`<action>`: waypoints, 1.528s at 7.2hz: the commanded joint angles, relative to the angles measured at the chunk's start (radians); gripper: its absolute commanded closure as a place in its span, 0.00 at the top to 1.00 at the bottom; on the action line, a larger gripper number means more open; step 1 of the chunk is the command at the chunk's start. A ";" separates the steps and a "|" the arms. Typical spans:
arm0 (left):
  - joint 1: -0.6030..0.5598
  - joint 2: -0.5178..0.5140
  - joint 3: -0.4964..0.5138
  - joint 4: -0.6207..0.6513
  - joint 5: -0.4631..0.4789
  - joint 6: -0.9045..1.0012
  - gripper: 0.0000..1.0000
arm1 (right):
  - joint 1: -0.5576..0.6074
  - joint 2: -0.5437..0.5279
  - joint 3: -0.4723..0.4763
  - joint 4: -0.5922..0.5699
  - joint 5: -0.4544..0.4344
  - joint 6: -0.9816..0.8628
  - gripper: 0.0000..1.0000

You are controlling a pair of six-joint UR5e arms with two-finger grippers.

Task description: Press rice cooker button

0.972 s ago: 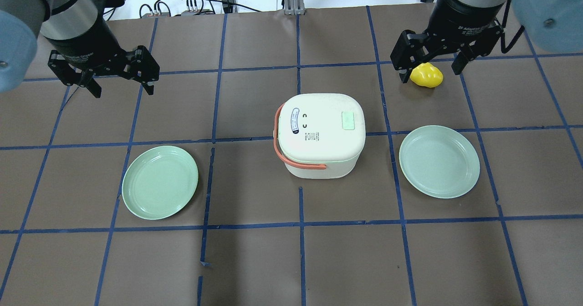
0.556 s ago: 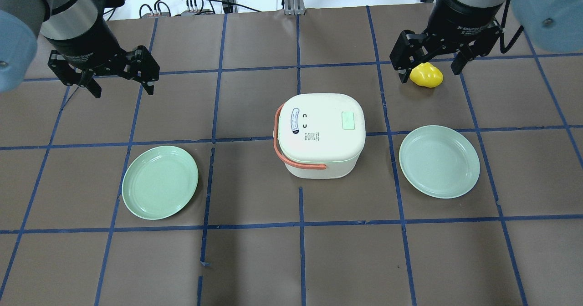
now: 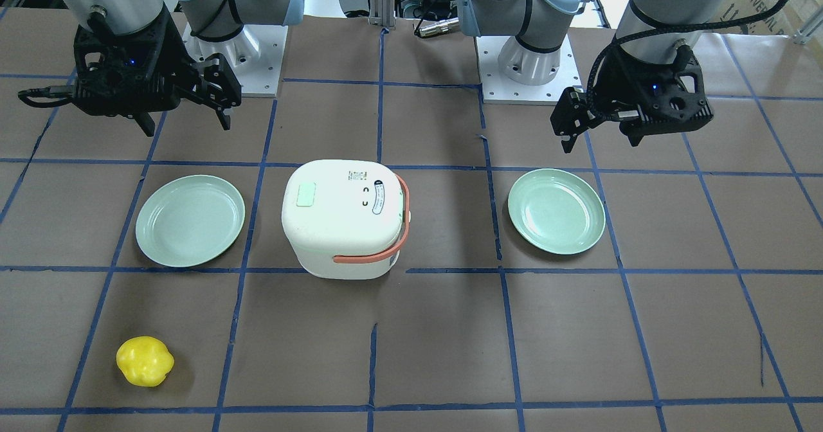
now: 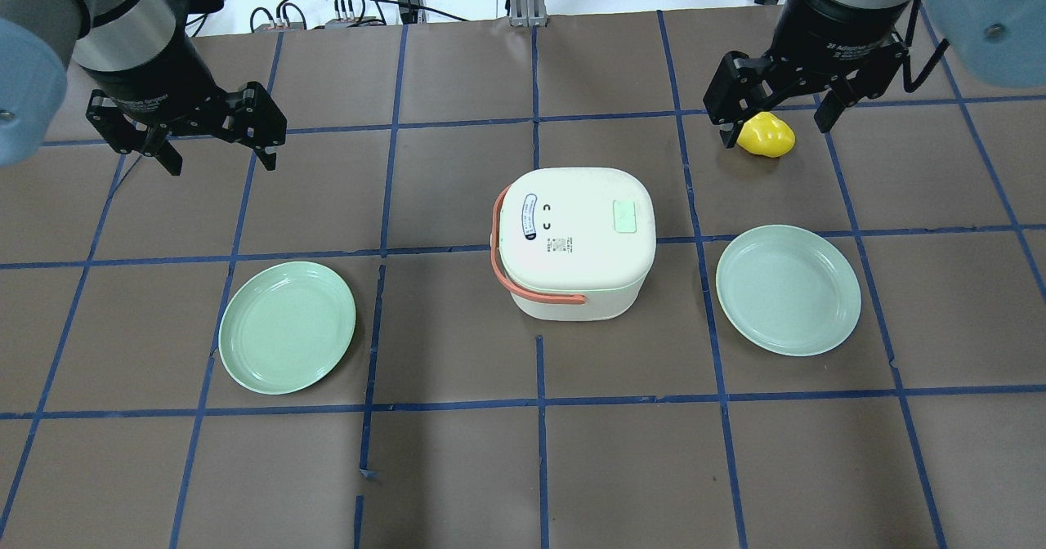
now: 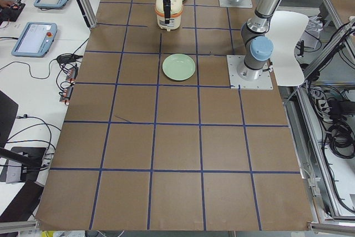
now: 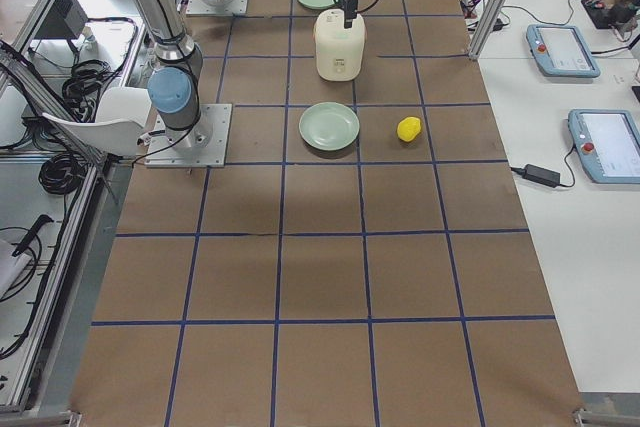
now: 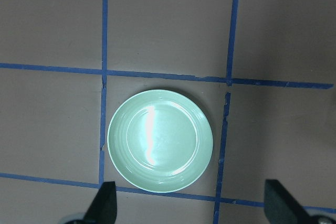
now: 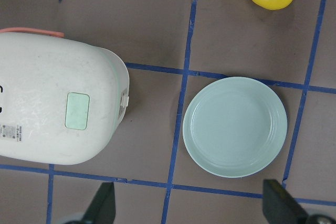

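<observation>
- Front-facing view: the white rice cooker stands at mid-table, its coral handle folded down and the pale green button set in the lid. The left gripper and right gripper hover with jaws spread wide, holding nothing, both well apart from the cooker.
- Overhead view: the left plate and right plate flank the cooker. A yellow pepper lies on the table (partly masked by the right gripper).
- Exterior left view: the cooker is small and far up the table, beyond the left plate.
- Exterior right view: the cooker stands between the two plates, and the pepper lies just beside the nearer one.
- Left wrist view: the left plate lies straight below, with two dark tips wide apart at the bottom edge.
- Right wrist view: the cooker's lid and button are at left, the right plate is beside it, and the pepper is at top; the tips are again wide apart.
</observation>
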 commanded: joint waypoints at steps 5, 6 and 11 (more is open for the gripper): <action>0.001 -0.002 0.000 0.000 0.000 0.000 1.00 | 0.003 0.036 -0.014 0.004 0.085 0.111 0.46; 0.001 -0.002 -0.002 0.000 0.000 0.000 1.00 | 0.012 0.063 -0.015 0.004 0.168 0.180 0.33; 0.001 0.000 0.000 0.000 0.000 0.000 1.00 | 0.108 0.155 0.011 -0.043 0.129 0.261 0.16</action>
